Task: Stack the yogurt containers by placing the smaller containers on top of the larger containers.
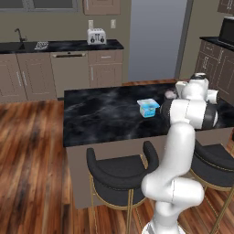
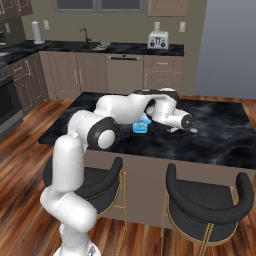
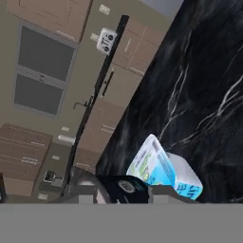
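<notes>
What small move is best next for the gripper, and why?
Probably move the gripper left, over the light blue tub. Its jaws seem closed on the small cup, and the light blue tub stands close beside it, and the cup is already above the tub's rim.

Glossy black marble island top [image 1: 100, 114], smooth plastic-looking blue tub [image 1: 148, 108], polished wood floor [image 1: 32, 151].

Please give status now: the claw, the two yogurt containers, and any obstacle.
Claw shut on small dark cup. Light blue tub on island counter, nothing stacked on it yet. No obstacle seen near tub.
</notes>
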